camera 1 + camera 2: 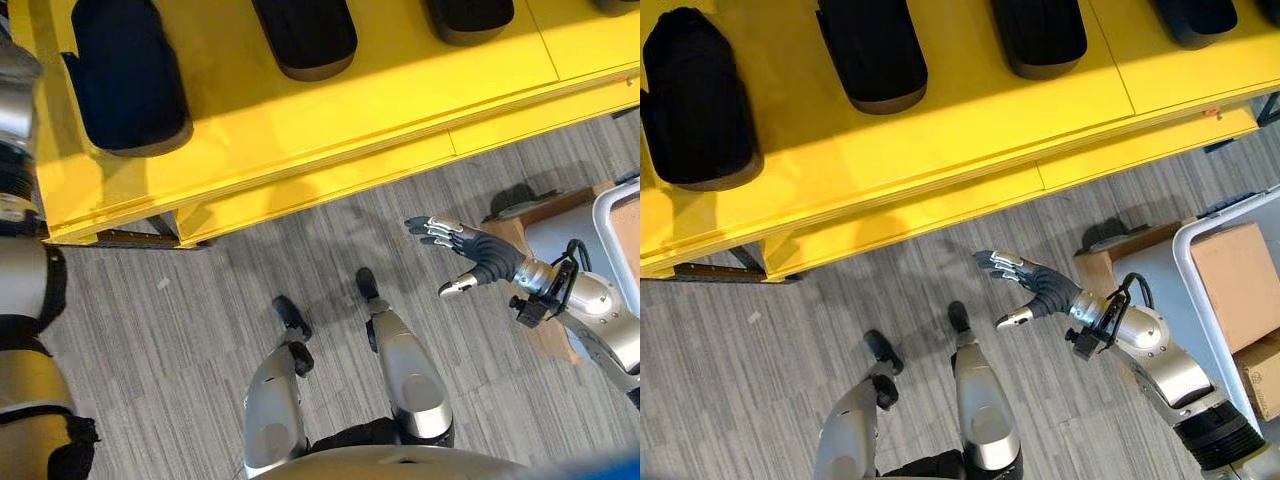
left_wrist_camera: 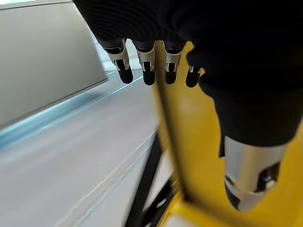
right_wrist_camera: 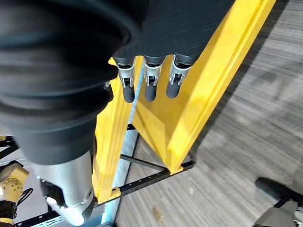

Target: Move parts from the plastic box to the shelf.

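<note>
Fingers (image 1: 1000, 263) of the right hand (image 1: 1040, 288) are stretched out and spread, the thumb held apart below them, with nothing between them; the hand hangs in open air over the grey floor (image 1: 760, 380), just short of the front edge of the yellow shelf (image 1: 940, 150) and not touching it. Its own wrist view shows the same straight fingers with the shelf's yellow edges and a dark frame bar past them. Beside that arm, on the side away from the shelf's middle, stands the white plastic box (image 1: 1185, 262), its rim curving round brown cardboard cartons (image 1: 1238, 280), and a brown board lies on the floor between box and shelf. Bare carpet runs free along the whole front edge of the shelf. The left hand (image 2: 156, 33), seen in its wrist view, points upward with fingers straight and relaxed, empty, close against the shelf's yellow end where a black brace runs down. Farther back, on the shelf's top, black parts (image 1: 128, 72) lie in a row, well apart from each other, with bare yellow strips between them and a bare yellow margin before the front lip.
</note>
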### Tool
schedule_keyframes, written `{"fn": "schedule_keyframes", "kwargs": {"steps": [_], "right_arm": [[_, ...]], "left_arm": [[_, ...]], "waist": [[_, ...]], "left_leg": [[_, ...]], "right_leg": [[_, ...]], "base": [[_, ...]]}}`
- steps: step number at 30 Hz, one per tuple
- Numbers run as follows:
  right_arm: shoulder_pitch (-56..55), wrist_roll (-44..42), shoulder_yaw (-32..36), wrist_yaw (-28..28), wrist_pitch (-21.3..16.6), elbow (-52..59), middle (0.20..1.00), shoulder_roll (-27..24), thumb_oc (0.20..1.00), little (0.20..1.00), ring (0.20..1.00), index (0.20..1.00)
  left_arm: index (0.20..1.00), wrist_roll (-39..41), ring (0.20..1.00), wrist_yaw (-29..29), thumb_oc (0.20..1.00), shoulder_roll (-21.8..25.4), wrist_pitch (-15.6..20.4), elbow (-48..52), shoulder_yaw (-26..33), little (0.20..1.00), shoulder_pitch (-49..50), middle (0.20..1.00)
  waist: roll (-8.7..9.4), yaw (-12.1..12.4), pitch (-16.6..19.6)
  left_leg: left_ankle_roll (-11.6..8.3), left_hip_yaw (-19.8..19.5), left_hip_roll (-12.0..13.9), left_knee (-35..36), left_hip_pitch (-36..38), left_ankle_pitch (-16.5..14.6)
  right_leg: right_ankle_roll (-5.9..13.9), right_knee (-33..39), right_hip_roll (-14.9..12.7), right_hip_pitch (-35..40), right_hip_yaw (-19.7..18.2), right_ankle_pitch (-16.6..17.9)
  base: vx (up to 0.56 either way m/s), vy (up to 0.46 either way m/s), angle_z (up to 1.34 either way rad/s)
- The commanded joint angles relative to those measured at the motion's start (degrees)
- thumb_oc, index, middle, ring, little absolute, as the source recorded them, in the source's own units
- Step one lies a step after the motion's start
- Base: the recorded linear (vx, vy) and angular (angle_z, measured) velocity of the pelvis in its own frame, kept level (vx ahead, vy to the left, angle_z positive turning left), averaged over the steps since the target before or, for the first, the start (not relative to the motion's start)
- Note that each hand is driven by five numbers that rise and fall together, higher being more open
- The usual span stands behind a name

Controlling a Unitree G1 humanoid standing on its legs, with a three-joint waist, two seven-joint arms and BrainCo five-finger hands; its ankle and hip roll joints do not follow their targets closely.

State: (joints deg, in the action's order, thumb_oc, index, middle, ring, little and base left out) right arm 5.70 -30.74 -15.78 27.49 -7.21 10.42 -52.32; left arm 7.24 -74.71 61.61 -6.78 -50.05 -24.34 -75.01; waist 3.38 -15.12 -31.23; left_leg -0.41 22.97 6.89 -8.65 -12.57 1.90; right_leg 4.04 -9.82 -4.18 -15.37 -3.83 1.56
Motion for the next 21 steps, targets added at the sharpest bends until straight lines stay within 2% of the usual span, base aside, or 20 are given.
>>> {"fn": "schedule_keyframes", "kwargs": {"steps": [1, 3, 7, 8, 9, 10, 13, 18, 21], "right_arm": [[-3.9, -1.9, 5.0, 2.1, -6.7, 4.0, 1.000, 2.5, 1.000, 1.000, 1.000, 1.000], [-4.2, -1.3, 4.7, 2.0, -6.9, 4.9, 1.000, 2.6, 1.000, 1.000, 1.000, 1.000], [-4.2, -1.4, 4.6, 1.9, -6.9, 4.9, 1.000, 2.5, 1.000, 1.000, 1.000, 1.000], [-4.9, -0.7, 4.9, 2.2, -8.3, 5.7, 1.000, 3.4, 1.000, 1.000, 1.000, 1.000], [-4.7, 1.6, 4.8, -3.1, -8.4, 8.5, 1.000, 5.2, 1.000, 1.000, 1.000, 1.000], [-4.5, 3.3, 4.7, -5.9, -8.0, 9.3, 1.000, 6.1, 1.000, 1.000, 1.000, 1.000], [-4.4, 6.6, 5.6, -11.0, -6.5, 10.6, 1.000, 8.0, 1.000, 1.000, 1.000, 1.000], [-3.7, 9.3, 7.1, -13.8, -5.8, 11.5, 1.000, 9.0, 1.000, 1.000, 1.000, 1.000], [-3.3, 9.9, 7.0, -14.0, -5.9, 11.5, 1.000, 9.0, 1.000, 1.000, 1.000, 1.000]], "left_arm": [[1.000, -7.3, 1.000, 4.9, 1.000, -0.6, 8.1, 9.6, 6.5, 1.000, 12.4, 1.000], [1.000, -10.2, 1.000, 5.3, 1.000, -2.7, 7.4, 14.3, 9.3, 1.000, 17.2, 1.000], [1.000, -10.3, 1.000, 5.3, 1.000, -2.7, 7.4, 14.5, 9.6, 1.000, 17.6, 1.000], [1.000, -11.1, 1.000, 7.4, 1.000, -4.4, 9.0, 19.4, 10.6, 1.000, 21.2, 1.000], [1.000, -17.9, 1.000, 17.5, 1.000, -14.8, 10.2, 45.9, 18.5, 1.000, 44.5, 1.000], [1.000, -16.6, 1.000, 23.4, 1.000, -18.4, 13.1, 51.2, 20.0, 1.000, 50.3, 1.000], [1.000, -20.3, 1.000, 28.2, 1.000, -24.3, 17.5, 61.1, 22.1, 1.000, 62.6, 1.000], [1.000, -18.4, 1.000, 35.7, 1.000, -26.3, 23.6, 66.9, 27.4, 1.000, 75.1, 1.000], [1.000, -17.3, 1.000, 37.2, 1.000, -27.0, 26.0, 68.7, 29.1, 1.000, 79.9, 1.000]], "waist": [[1.31, 2.1, 4.9], [1.23, 2.5, 5.3], [1.16, 2.3, 5.4], [1.46, 3.5, 5.6], [1.41, 8.1, 7.6], [1.01, 9.2, 8.3], [0.59, 12.1, 9.1], [-0.36, 15.7, 10.4], [-0.66, 17.3, 11.0]], "left_leg": [[1.44, -2.5, -2.7, -7.3, 0.9, -10.5], [1.32, -3.0, -2.8, -6.8, 1.3, -10.3], [1.32, -3.0, -2.8, -6.8, 1.3, -10.3], [1.32, -3.7, -2.9, -6.5, 1.6, -10.1], [0.97, -6.9, -3.1, -4.1, 3.2, -7.0], [0.18, -7.9, -2.5, -2.4, 4.3, -5.7], [-0.92, -9.8, -1.5, -1.0, 5.6, -4.3], [-1.83, -12.1, -0.7, 0.3, 6.1, -2.7], [-2.43, -13.1, -0.1, 1.3, 6.5, -1.6]], "right_leg": [[3.30, 0.2, -4.2, -0.3, 5.8, -0.1], [3.09, -0.1, -4.2, 0.3, 6.4, -0.8], [3.09, -0.1, -4.2, 0.3, 6.4, -0.8], [2.79, -0.5, -4.0, 0.9, 7.1, -1.5], [0.48, -1.4, -3.0, 4.6, 11.6, -3.3], [-0.01, -0.9, -2.6, 6.4, 13.0, -4.0], [-0.61, 0.4, -2.4, 9.3, 15.6, -4.7], [-1.23, 0.4, -2.1, 11.6, 18.8, -5.7], [-1.42, 0.6, -2.1, 12.6, 20.2, -6.0]], "base": [[-0.03, -0.161, -0.01], [-0.01, -0.097, 0.02], [0.00, -0.028, 0.13], [-0.03, -0.533, 0.01], [0.00, -0.665, 0.02], [0.02, -0.668, 0.75], [0.04, -0.239, 0.76], [0.02, -0.128, 0.29], [0.00, -0.063, 0.17]]}}
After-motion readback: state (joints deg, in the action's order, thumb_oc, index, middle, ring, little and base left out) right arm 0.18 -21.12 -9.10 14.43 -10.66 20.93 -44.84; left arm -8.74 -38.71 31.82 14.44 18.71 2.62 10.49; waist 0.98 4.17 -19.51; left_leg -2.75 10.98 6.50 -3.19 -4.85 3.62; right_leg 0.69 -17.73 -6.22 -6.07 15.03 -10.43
